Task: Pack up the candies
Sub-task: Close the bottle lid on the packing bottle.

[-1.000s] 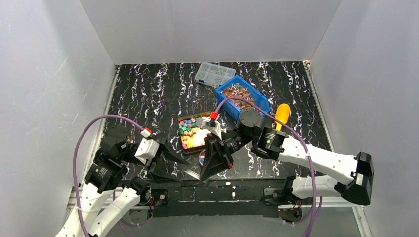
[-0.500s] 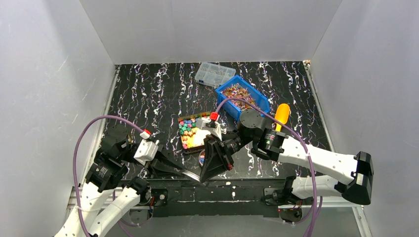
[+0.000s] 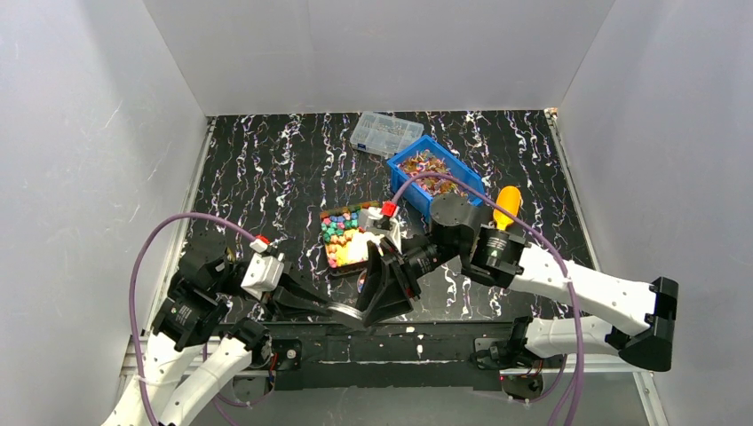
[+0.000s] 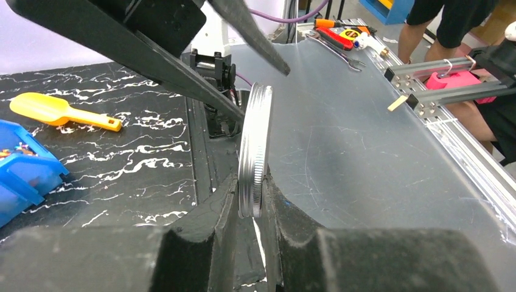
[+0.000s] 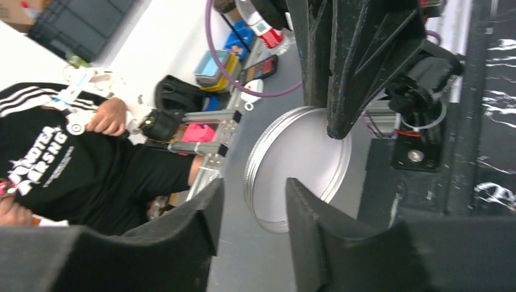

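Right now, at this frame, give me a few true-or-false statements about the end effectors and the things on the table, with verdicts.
1. The left end effector pinches a round metal lid by its rim. True.
2. The right end effector is clamped on the lid. False: its fingers stand apart, and the lid is not gripped between them.
3. The blue bin holds candies. True.
4. The yellow scoop lies inside the blue bin. False: it lies on the table beside the bin.

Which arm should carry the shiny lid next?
Left. The left gripper pinches the lid by its rim; the right gripper stands open, not holding it.
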Robot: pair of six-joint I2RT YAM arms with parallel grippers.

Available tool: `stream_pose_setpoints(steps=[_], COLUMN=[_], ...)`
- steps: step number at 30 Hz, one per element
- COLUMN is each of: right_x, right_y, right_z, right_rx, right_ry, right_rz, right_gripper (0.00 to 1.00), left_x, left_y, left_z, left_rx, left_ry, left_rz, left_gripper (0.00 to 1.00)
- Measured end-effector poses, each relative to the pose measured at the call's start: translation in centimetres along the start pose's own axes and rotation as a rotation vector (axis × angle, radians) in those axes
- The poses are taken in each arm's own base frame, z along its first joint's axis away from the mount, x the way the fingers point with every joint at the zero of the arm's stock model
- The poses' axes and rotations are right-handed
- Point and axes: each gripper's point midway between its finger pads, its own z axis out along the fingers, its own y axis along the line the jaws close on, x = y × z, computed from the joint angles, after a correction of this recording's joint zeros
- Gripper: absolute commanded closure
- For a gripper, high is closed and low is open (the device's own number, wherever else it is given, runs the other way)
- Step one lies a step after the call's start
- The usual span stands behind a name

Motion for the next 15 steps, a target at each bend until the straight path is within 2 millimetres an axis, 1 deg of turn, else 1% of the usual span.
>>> stream_pose_setpoints(steps=[3, 8, 15], right_x=[-0.6, -1.9, -2.1], right_y=[-0.1, -0.1, -2.4], right_z=[-0.6, -2.1, -4.5], right_rx=[0.072, 0.205, 0.425], right_ry=[-0.005, -0.026, -0.070], right_rz=[-0.037, -0.121, -0.176], right_gripper=[0.43, 0.41, 0.41], left_x=[0.5, 1.6, 2.4], left_y=[0.2, 0.8, 2.1], left_z=[0.0, -0.2, -0.5], left_rx=[-0.024, -0.086, -0.221], left_ry=[0.003, 0.008, -0.003], left_rz=[-0.019, -0.078, -0.205], left_gripper=[1.00, 1.00, 1.00])
